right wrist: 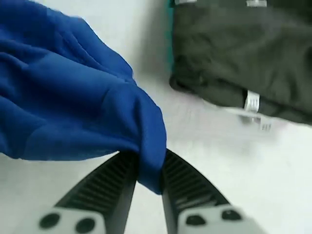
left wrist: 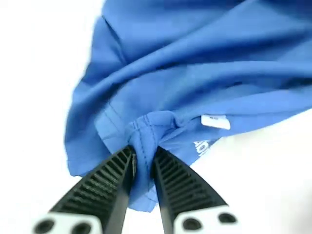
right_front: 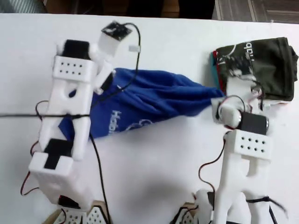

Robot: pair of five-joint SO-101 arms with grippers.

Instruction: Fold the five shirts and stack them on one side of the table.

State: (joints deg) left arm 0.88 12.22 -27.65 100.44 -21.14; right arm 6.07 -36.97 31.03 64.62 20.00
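One blue shirt (right_front: 154, 105) is stretching across the table (right_front: 154, 177) centre, left fingers (left wrist: 105, 183) pinching its nine-o'clock end, right fingers (right wrist: 105, 185) its three-o'clock end beside the folded dark shirts (right_front: 261, 65). Risk: bunched fabric slipping out if arms are pulling apart.

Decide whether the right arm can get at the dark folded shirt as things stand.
Likely not yet: its jaws are shut on the blue shirt. The dark folded shirt lies near, nothing between.

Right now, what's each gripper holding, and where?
Both grip the blue shirt: left gripper on a bunched seamed edge, right gripper on the opposite end's fold.
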